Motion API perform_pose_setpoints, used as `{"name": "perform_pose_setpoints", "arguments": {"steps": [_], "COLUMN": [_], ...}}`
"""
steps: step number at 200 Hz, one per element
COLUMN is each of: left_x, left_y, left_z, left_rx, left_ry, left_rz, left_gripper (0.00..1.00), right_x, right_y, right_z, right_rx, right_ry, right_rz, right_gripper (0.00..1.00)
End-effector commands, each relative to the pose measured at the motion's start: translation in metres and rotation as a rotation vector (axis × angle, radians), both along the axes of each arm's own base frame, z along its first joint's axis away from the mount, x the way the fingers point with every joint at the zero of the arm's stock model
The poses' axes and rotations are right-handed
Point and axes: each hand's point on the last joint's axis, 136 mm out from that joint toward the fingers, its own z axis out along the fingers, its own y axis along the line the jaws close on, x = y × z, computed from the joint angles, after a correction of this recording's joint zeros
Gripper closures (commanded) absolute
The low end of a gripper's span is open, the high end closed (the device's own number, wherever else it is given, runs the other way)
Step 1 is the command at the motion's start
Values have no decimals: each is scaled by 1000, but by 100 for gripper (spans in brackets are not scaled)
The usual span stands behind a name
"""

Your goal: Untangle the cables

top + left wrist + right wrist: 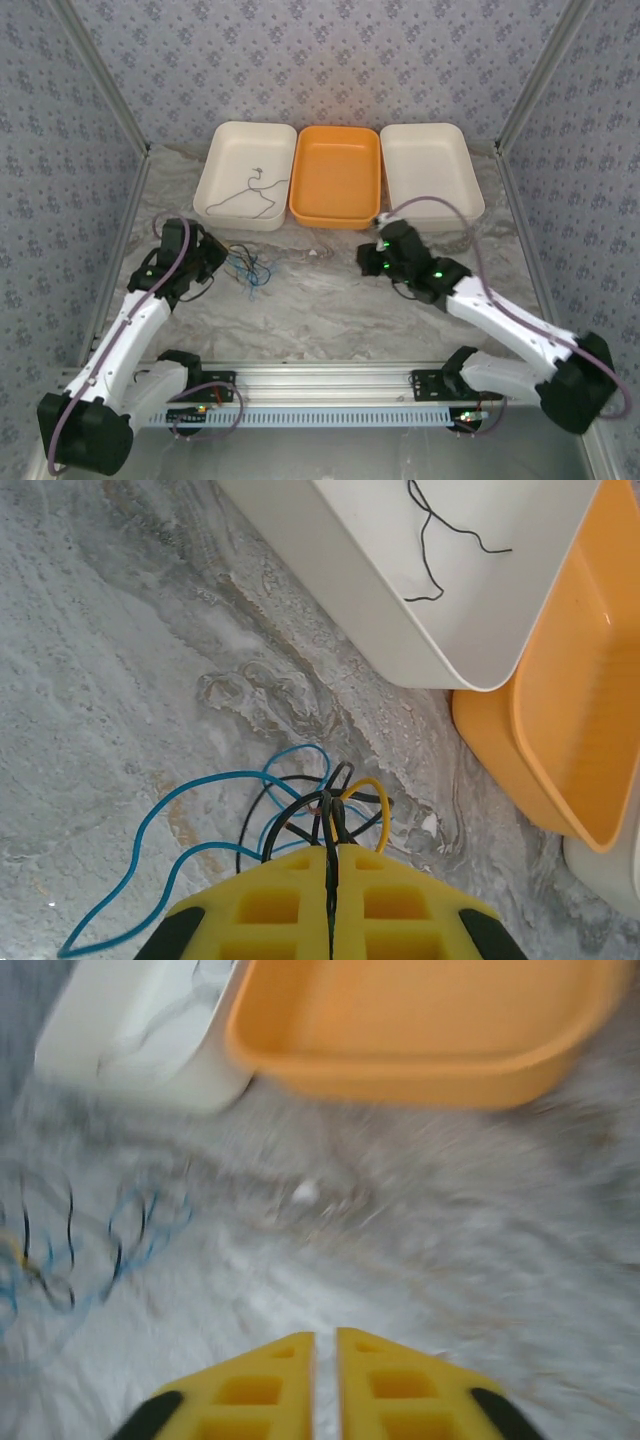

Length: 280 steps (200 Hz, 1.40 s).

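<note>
A tangle of thin cables (248,268), blue-green, dark and one yellow, hangs from my left gripper above the marble table in front of the left white tray. My left gripper (218,262) sits at its left edge. In the left wrist view the yellow fingers (333,848) are shut on dark strands of the tangle (320,795), and blue loops trail off to the left. One dark cable (250,195) lies apart inside the left white tray (440,540). My right gripper (368,262) hovers to the right of the tangle, its fingers (325,1335) a narrow gap apart with nothing between them. That view is blurred, with the cables (90,1230) at far left.
Three trays stand in a row at the back: left white tray (215,190), orange tray (337,215) and right white tray (432,170). Patterned walls close in both sides. A metal rail (320,380) carries the arm bases at the near edge.
</note>
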Motion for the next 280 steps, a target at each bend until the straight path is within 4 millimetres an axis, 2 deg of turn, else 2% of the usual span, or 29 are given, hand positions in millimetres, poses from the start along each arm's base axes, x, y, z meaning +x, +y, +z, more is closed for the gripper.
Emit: {"name": "perform_pose_setpoints", "arguments": {"steps": [1,21,41,59,73,107,140,163,186,210,280], "left_x": [9,9,7,6,6,6,5,6,7,8,5], "left_y": [-13,-23,-27,-32,-36,-41,-47,-51,-52,-54,-56], "left_z": [41,66,85,99,111,144,172,179,179,178,177], "left_rx": [-61,-99,-116,-143,-162,-200,-208,-216,-219,-228,-232], "left_ry": [-111,-156,-187,-219,-241,-288,-321,-322,-318,-314,-303], "left_rz": [-51,-95,-127,-151,-163,-188,-225,-250,-254,-261,-276], "left_gripper": [100,100,100,100,100,100,100,100,100,100,100], "right_x": [-11,-14,-8,-4,-5,-4,-13,-13,-9,-9,18], "right_y": [56,88,105,122,132,135,131,132,132,142,172], "right_z": [-13,-28,-35,-26,-16,-4,-9,-9,14,29,33], "right_rx": [7,66,188,321,346,291,190,117,149,104,3], "right_ry": [-1,30,109,124,97,-58,-237,-350,-542,-696,-825], "right_rz": [165,216,161,139,157,237,405,448,437,466,455], "right_gripper": [74,62,56,54,53,46,43,40,38,37,32]}}
